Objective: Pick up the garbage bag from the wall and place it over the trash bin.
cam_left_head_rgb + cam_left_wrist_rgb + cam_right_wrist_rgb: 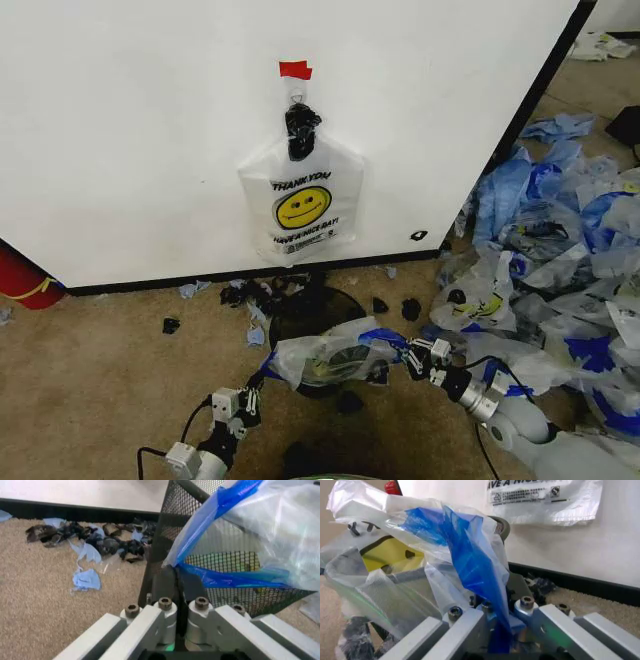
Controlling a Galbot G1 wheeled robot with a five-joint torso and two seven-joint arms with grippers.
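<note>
With the left claw (250, 398) and right claw (415, 355) each clamped on the garbage bag (330, 358), stretched above the trash bin (305, 310), lowering its mouth around the rim seems next.

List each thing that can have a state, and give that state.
garbage bag: stretched between both tools, over the trash bin.
trash bin: upright, open.
left tool: shut on the bag's blue edge.
right tool: shut on the bag.
"THANK YOU" bag: hanging on the wall.
</note>
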